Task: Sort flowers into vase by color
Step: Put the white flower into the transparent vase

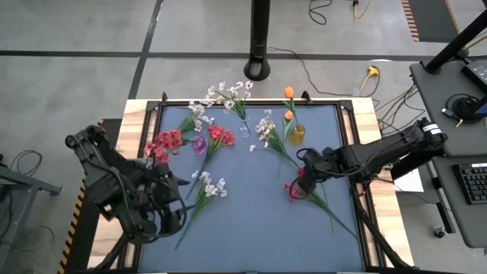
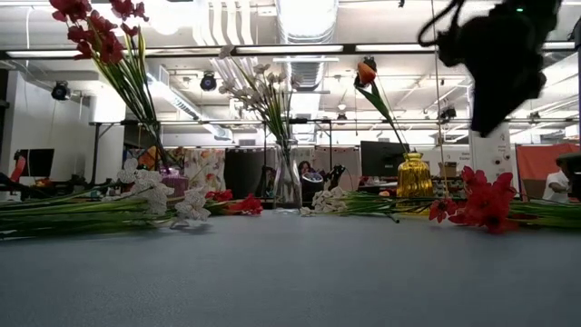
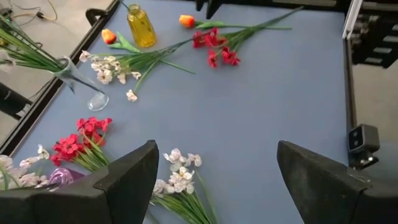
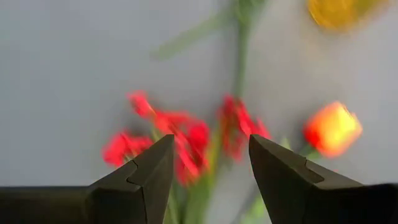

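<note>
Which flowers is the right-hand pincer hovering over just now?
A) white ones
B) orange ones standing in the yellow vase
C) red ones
C: the right pincer, open and empty, hangs over the red flowers lying flat on the table, with one orange bud beside them.

On the counter (image 1: 251,221), three vases stand toward twelve o'clock: one (image 1: 199,144) at ten, one (image 1: 244,128) at twelve, one (image 1: 297,135) at one, each holding flowers. Loose sprays lie at nine (image 1: 205,190), near eleven, just past twelve and at three (image 1: 300,190), the right tool (image 1: 310,169) above the last.
</note>
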Controlling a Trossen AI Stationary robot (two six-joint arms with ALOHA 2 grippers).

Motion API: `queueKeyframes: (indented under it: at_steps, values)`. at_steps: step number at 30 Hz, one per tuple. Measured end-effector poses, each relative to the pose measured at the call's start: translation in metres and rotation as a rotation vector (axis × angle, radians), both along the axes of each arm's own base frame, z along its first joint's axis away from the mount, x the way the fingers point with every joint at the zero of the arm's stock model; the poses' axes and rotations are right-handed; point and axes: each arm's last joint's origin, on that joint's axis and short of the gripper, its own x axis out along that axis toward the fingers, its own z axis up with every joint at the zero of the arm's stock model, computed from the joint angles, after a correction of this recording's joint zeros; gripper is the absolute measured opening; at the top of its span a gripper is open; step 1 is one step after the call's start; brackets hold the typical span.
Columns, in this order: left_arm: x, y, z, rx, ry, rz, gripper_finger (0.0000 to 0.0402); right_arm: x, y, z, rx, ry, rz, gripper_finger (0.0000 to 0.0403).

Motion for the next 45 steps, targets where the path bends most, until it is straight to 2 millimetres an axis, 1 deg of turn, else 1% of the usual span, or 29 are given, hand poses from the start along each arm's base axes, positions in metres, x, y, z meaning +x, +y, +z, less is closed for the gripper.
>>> queueKeyframes:
  at_steps: [3, 6, 7, 10, 18, 21, 25, 31, 36, 40, 45]
  values:
    - [0.007, -0.008, -0.008, 0.024, 0.022, -0.002, 0.0307, 0.012, 0.001, -0.003, -0.081, -0.070, 0.048, 0.0199]
    - [0.013, -0.016, -0.017, 0.051, 0.044, -0.006, 0.0307, 0.026, 0.002, -0.009, -0.207, -0.101, 0.101, 0.0199]
    - [0.014, -0.018, -0.019, 0.065, 0.052, -0.014, 0.0307, 0.030, 0.002, -0.012, -0.241, -0.091, 0.125, 0.0199]
    - [0.020, -0.027, -0.027, 0.094, 0.067, -0.039, 0.0307, 0.040, 0.000, -0.025, -0.268, -0.042, 0.162, 0.0206]
    - [0.045, -0.055, -0.043, 0.164, 0.060, -0.212, 0.0307, 0.056, -0.020, -0.058, -0.299, 0.116, 0.122, 0.0258]
    - [0.050, -0.059, -0.048, 0.214, 0.041, -0.199, 0.0307, 0.060, -0.031, -0.069, -0.329, 0.170, 0.091, 0.0269]
    - [0.053, -0.060, -0.051, 0.285, 0.004, -0.154, 0.0307, 0.065, -0.045, -0.080, -0.340, 0.213, 0.079, 0.0268]
    - [0.057, -0.057, -0.053, 0.293, 0.005, -0.137, 0.0307, 0.070, -0.059, -0.095, -0.333, 0.274, 0.073, 0.0242]
    - [0.057, -0.057, -0.059, 0.294, 0.025, -0.149, 0.0307, 0.073, -0.064, -0.105, -0.288, 0.296, 0.085, 0.0207]
    - [0.060, -0.057, -0.072, 0.291, 0.033, -0.145, 0.0307, 0.075, -0.064, -0.110, -0.288, 0.303, 0.090, 0.0160]
    - [0.071, -0.055, -0.087, 0.239, 0.025, -0.156, 0.0307, 0.075, -0.064, -0.106, -0.284, 0.283, 0.098, 0.0080]
